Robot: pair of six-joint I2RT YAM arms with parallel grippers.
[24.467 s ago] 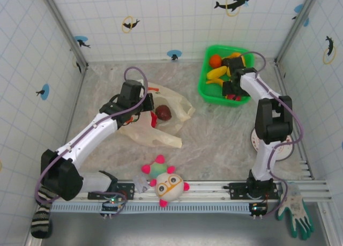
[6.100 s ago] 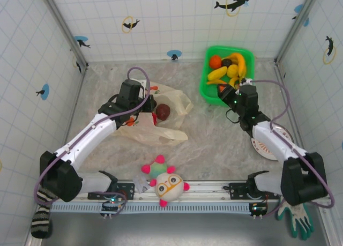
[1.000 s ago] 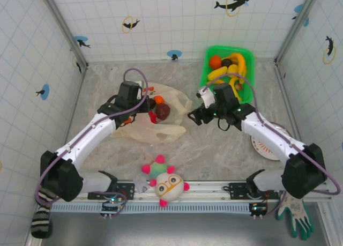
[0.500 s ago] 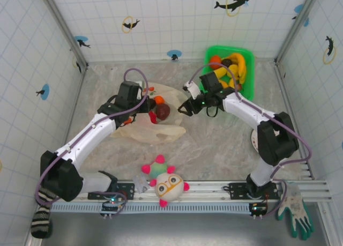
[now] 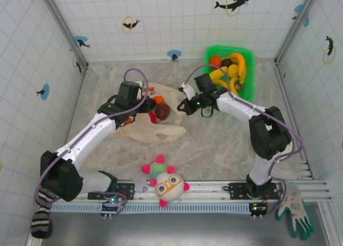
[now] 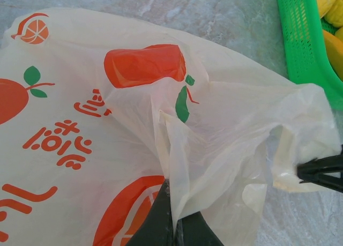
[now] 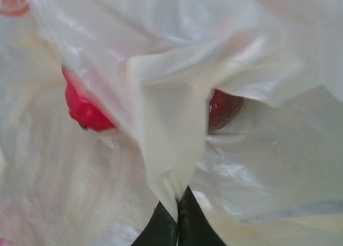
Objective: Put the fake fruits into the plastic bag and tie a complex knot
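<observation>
Left gripper (image 5: 143, 110) has its fingers pressed together on a fold of the plastic bag (image 5: 155, 131); its wrist view shows the film pinched right at the tips (image 6: 174, 216). The bag lies on the table (image 5: 214, 144), centre-left, mouth facing the right side.

Inside the mouth sit a dark purple fruit (image 5: 163, 111), an orange fruit (image 5: 159, 100) and a red fruit (image 5: 153, 117).

Right gripper (image 5: 184, 107) is also closed, pinching the opposite edge of the bag; its wrist view shows a thin pleat of film between the tips (image 7: 177, 216) and red fruit (image 7: 83, 106) through the plastic behind.

Bananas (image 5: 237, 64) and a few more pieces lie in the green basket (image 5: 206, 88) at far right, not yet bagged. No knot yet.

Risks, judged:
- Both grips are on thin slippery film at the very tips. Any pull apart could slide the film out, and the mouth collapses.
- If the two arms pull in opposing directions too hard, the film could stretch or tear at a pinch.
- Lifting or tilting the mouth downward could roll the round fruits back out onto the table.
- Cannot tell if either pinch holds a handle strip or just bag wall. If it is wall, tying from here gives no usable knot.
- Knotting now would leave the basket fruit out.
</observation>
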